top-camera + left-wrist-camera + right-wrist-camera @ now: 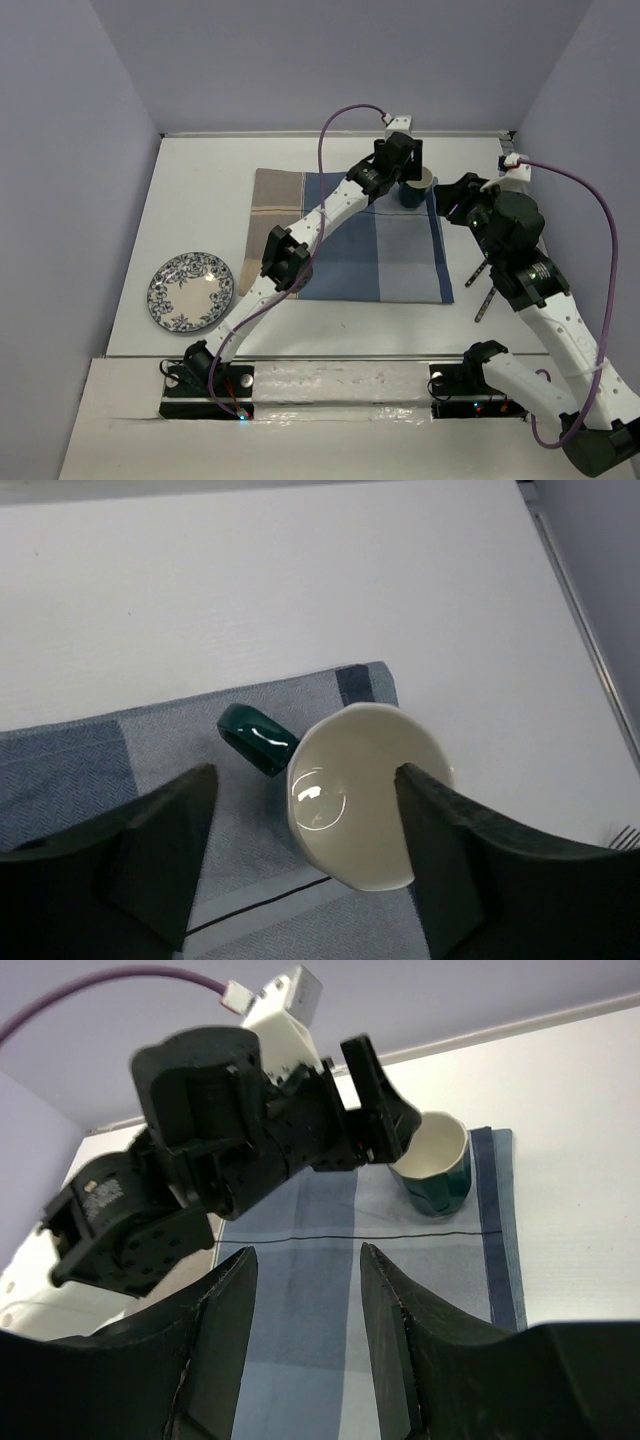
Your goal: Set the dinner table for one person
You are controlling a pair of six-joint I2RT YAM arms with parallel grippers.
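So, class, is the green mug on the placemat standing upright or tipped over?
Upright: the mug stands on its base on the placemat, its open mouth facing up, cream inside visible from above.

lab test cell: bare lilac walls (pixel 60 150) enclose white tabletop (pixel 200 175), robot arms (pixel 318 222) bolted

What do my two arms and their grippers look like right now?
The left arm and the right arm both have white links joined by bulky black joints. A purple cable loops to a small white mount at each wrist. The left gripper and the right gripper each have two broad, flat black fingers.
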